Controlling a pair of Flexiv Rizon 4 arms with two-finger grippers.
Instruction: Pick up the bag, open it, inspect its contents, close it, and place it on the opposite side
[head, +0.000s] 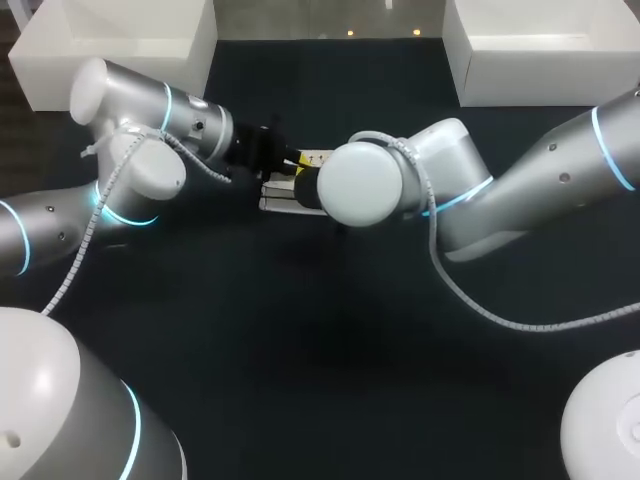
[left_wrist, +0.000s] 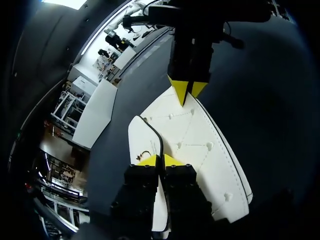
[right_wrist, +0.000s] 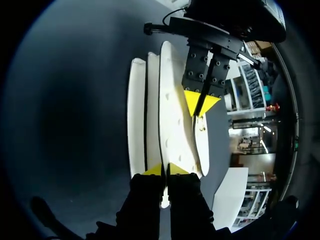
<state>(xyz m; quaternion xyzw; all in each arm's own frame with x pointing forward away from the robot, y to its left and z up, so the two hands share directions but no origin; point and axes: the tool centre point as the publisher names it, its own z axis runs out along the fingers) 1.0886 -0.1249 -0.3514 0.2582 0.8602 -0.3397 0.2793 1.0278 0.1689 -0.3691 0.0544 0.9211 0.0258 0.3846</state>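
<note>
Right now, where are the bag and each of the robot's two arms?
bag (left_wrist: 197, 132): left wrist view, on its white flap.
left arm (head: 150, 105): head view, on its silver link.
right arm (head: 545, 170): head view, on its silver forearm.

1. The counter (head: 300, 400) has a dark, matte top.
2. A white open box (head: 120, 68) sits at its far left corner.
3. A second white box (head: 530, 78) sits at the far right corner.
4. Small light spots (head: 350, 33) glint near the far edge.
</note>
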